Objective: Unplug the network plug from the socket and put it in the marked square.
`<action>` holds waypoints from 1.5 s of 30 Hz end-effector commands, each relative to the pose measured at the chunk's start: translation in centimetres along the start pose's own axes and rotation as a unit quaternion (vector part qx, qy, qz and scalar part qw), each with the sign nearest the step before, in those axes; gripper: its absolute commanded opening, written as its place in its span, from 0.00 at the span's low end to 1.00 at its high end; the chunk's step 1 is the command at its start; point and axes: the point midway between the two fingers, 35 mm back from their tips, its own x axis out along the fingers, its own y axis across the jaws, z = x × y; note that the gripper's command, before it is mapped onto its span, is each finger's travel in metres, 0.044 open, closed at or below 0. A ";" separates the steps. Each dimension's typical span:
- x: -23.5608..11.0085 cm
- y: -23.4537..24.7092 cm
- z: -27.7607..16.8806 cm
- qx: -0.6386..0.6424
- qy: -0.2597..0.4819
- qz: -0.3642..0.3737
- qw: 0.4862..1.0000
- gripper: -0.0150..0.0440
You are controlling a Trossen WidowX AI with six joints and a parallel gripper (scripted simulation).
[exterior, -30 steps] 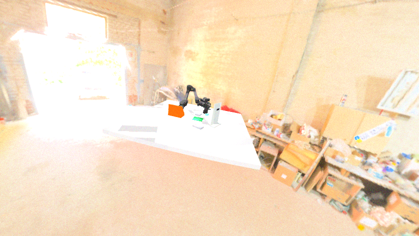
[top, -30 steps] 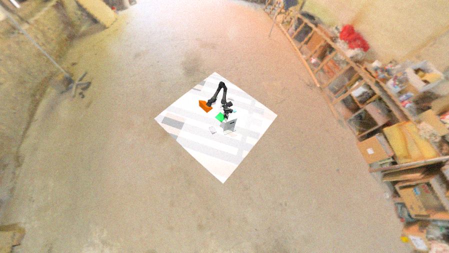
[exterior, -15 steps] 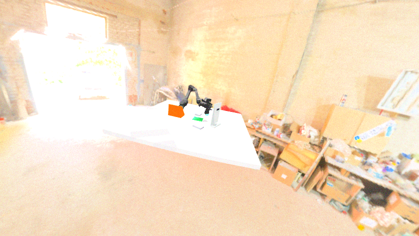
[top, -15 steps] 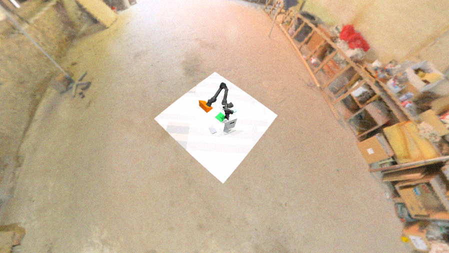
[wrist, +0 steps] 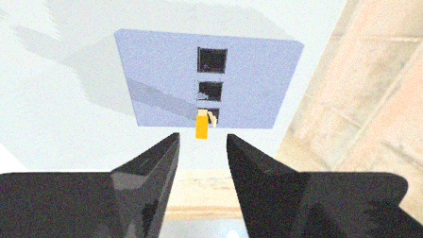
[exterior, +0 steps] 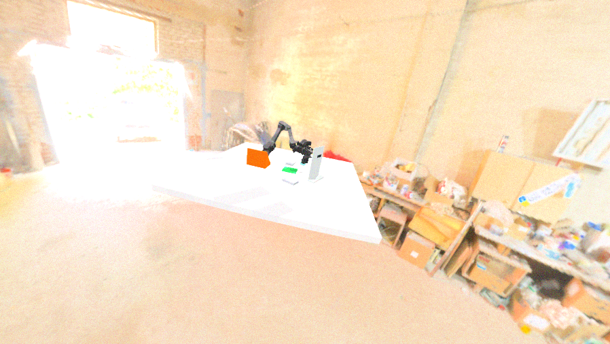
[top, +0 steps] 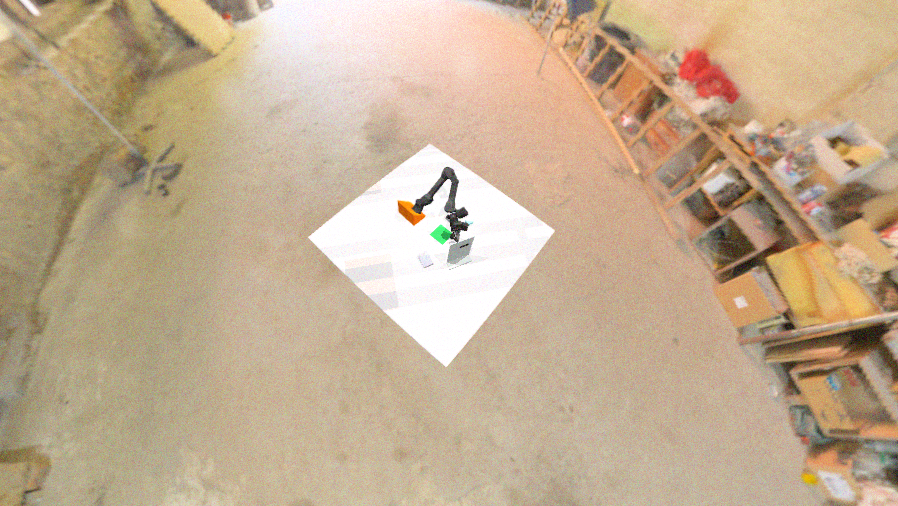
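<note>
Lining up on the locked plug

I judge I'm in the approach, ahead of the tab press. My fingers (top: 455, 238) (exterior: 304, 161) stand apart with nothing between them. In the wrist view the orange plug (wrist: 201, 127) sits at one of the panel's (top: 459, 252) (exterior: 316, 163) (wrist: 165, 71) openings, just beyond the fingertips and roughly between them. The green square (top: 440, 234) (exterior: 289, 170) waits on the counter (top: 439, 326) (exterior: 333, 213). Next I need to settle over the pale tab (wrist: 212, 118), if that's what it is, and press down before any pull.
</note>
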 end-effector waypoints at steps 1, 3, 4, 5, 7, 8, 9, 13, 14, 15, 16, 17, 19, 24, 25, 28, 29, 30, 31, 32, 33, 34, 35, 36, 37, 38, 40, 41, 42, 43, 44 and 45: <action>0.6 -0.1 0.3 0.000 -0.003 -0.001 1.000 0.52; 0.8 -0.1 0.3 0.000 -0.003 -0.001 1.000 0.52; 1.0 -0.1 0.3 0.000 -0.003 -0.001 1.000 0.52; 1.1 -0.1 0.4 0.000 -0.003 -0.001 1.000 0.52; 1.3 -0.1 0.4 0.000 -0.003 -0.001 1.000 0.52; 1.5 -0.1 0.4 0.000 -0.003 -0.001 1.000 0.52; 1.6 -0.1 0.4 0.000 -0.003 -0.001 1.000 0.52; 1.9 0.0 0.5 0.000 -0.004 -0.001 1.000 0.52; 1.9 0.0 0.5 0.000 -0.004 -0.001 1.000 0.51; 1.9 0.0 0.5 0.000 -0.004 -0.001 1.000 0.50; 1.9 0.0 0.5 0.000 -0.004 -0.001 1.000 0.48; 1.9 0.0 0.5 0.000 -0.004 -0.001 1.000 0.47; 1.9 0.0 0.5 0.000 -0.004 -0.001 1.000 0.45; 1.9 0.0 0.5 0.000 -0.004 -0.001 1.000 0.39; 1.9 0.0 0.5 0.000 -0.004 -0.001 1.000 0.38; 1.9 0.0 0.5 0.000 -0.004 -0.001 1.000 0.35; 1.9 0.0 0.5 0.000 -0.004 -0.001 1.000 0.34; 1.9 0.0 0.5 0.000 -0.004 -0.001 1.000 0.33; 1.9 0.0 0.5 0.000 -0.004 -0.001 1.000 0.32; 1.9 0.0 0.5 0.000 -0.004 -0.001 1.000 0.30; 1.9 0.0 0.5 0.000 -0.004 -0.001 1.000 0.29; 1.9 0.0 0.5 0.000 -0.004 -0.001 1.000 0.28; 1.9 0.0 0.5 0.000 -0.004 -0.001 1.000 0.27; 1.9 0.0 0.5 0.000 -0.004 -0.001 1.000 0.26; 1.9 0.0 0.5 0.000 -0.004 -0.001 1.000 0.25; 1.9 0.0 0.5 0.000 -0.004 -0.001 1.000 0.25; 1.9 0.0 0.5 0.000 -0.004 -0.001 1.000 0.25; 1.9 0.0 0.5 0.000 -0.004 -0.001 1.000 0.25; 1.9 0.0 0.5 0.000 -0.004 -0.001 1.000 0.25; 1.8 0.0 0.4 0.000 -0.003 -0.001 1.000 0.25; 1.8 0.0 0.4 0.000 -0.003 -0.001 1.000 0.25; 1.7 0.0 0.4 0.000 -0.003 -0.001 1.000 0.25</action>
